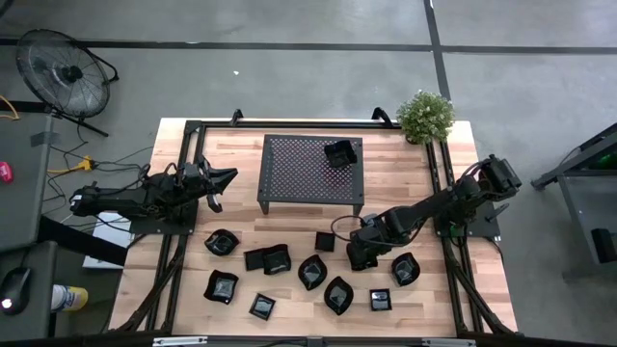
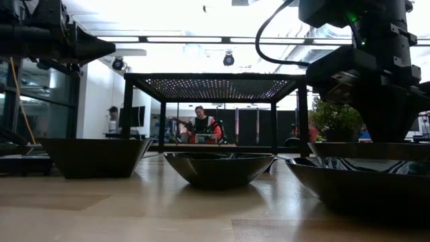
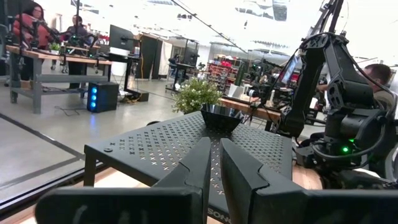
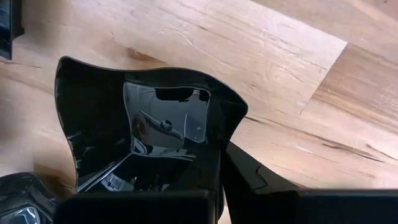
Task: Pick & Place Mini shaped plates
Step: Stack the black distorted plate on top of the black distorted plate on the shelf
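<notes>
Several small glossy black dishes lie on the wooden table in front of the black mesh rack (image 1: 308,169), among them a rounded one (image 1: 222,243), a leaf-shaped one (image 1: 311,272) and a square one (image 1: 380,300). One more dish (image 1: 339,154) stands on the rack's top and also shows in the left wrist view (image 3: 221,117). My right gripper (image 1: 362,253) is low over the table by the rack's near right corner, shut on a wavy-rimmed dish (image 4: 143,124). My left gripper (image 1: 220,183) hovers left of the rack, shut and empty, pointing at it. My right gripper holds the wavy-rimmed dish by its rim (image 4: 214,134) at one side. One finger (image 4: 252,177) is outside the wall and the other is on the inner side. The fingers point down from above. Whether the dish's base is on the table, I cannot tell.
A potted plant (image 1: 425,116) stands at the table's far right corner. The rack (image 2: 215,84) stands on legs with open room beneath it. Dishes (image 2: 218,167) lie close together along the near half of the table. People sit at desks in the room beyond.
</notes>
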